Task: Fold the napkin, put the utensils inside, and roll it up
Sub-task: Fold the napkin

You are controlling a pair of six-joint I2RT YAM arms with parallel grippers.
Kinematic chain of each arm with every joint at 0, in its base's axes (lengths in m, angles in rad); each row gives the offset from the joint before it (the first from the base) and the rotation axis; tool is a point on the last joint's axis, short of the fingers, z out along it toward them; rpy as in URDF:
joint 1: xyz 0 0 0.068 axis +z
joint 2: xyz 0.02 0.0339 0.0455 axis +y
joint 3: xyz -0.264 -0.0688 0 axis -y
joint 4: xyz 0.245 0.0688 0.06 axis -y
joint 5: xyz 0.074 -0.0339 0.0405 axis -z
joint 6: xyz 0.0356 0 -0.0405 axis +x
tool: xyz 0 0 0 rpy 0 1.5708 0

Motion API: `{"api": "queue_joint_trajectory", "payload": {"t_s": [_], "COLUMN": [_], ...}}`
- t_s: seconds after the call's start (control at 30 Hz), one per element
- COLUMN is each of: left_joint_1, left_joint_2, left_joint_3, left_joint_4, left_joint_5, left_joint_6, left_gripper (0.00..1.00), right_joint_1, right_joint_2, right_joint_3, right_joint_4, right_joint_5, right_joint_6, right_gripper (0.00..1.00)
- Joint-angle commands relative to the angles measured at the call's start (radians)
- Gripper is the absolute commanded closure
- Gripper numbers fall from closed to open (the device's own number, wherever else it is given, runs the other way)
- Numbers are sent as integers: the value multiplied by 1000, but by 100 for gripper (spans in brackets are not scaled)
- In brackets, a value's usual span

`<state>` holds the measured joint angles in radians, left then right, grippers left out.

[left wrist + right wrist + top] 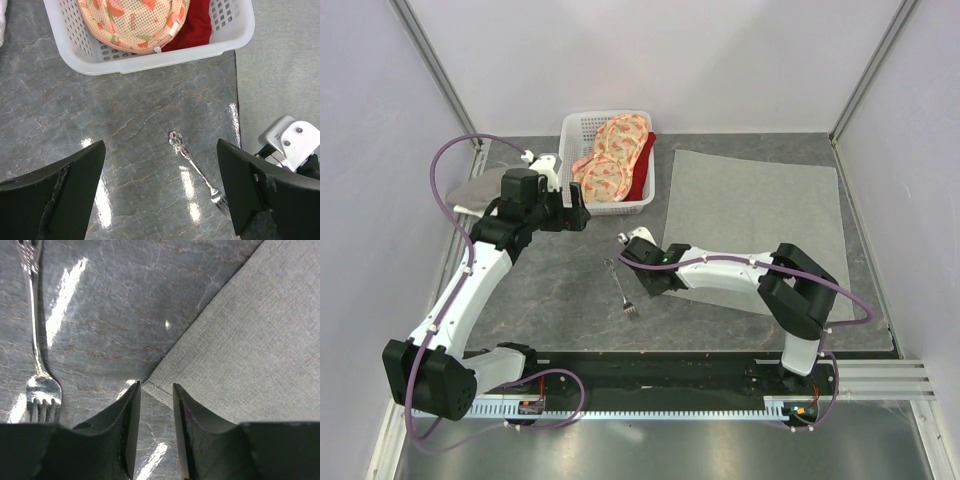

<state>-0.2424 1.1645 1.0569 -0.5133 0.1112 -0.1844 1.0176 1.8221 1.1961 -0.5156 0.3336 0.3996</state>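
The grey-green napkin (760, 215) lies spread flat on the right of the table; it also shows in the left wrist view (280, 75) and the right wrist view (250, 340). The silver fork (620, 285) lies on bare table left of it, tines toward me, and shows in the left wrist view (197, 170) and the right wrist view (35, 340). My right gripper (655, 282) is low at the napkin's near-left corner, jaws a narrow gap apart (156, 386), the corner at the tips. My left gripper (575, 205) hangs wide open and empty (160, 145) above the table near the basket.
A white basket (570, 130) at the back holds orange-pink patterned cloths (610, 160) and a red cloth (642, 175). A small grey-and-white cloth (480, 190) lies at the far left under the left arm. Walls close in the table on three sides.
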Motion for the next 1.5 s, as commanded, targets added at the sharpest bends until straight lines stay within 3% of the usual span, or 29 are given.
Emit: {"api": "queue_joint_trajectory", "payload": {"t_s": [0.0, 0.77, 1.0, 1.2, 1.47], "left_joint_1": [2, 2, 2, 2, 2], "left_joint_2": [-5, -14, -16, -25, -40], "left_joint_3": [0, -3, -2, -3, -5], "left_joint_4": [47, 48, 47, 48, 48], "left_joint_5": [25, 25, 19, 21, 13], "left_joint_6": [33, 34, 34, 33, 33], "left_gripper": [0, 0, 0, 0, 0], "right_joint_1": [6, -14, -16, -11, 73], "right_joint_2": [-14, 22, 31, 5, -9], "right_joint_3": [-23, -82, -110, -95, -14], "right_joint_4": [26, 61, 83, 89, 85], "right_joint_5": [-19, -64, -122, -177, -208], "right_joint_6": [33, 45, 56, 53, 96], "right_gripper": [62, 66, 80, 100, 100]}}
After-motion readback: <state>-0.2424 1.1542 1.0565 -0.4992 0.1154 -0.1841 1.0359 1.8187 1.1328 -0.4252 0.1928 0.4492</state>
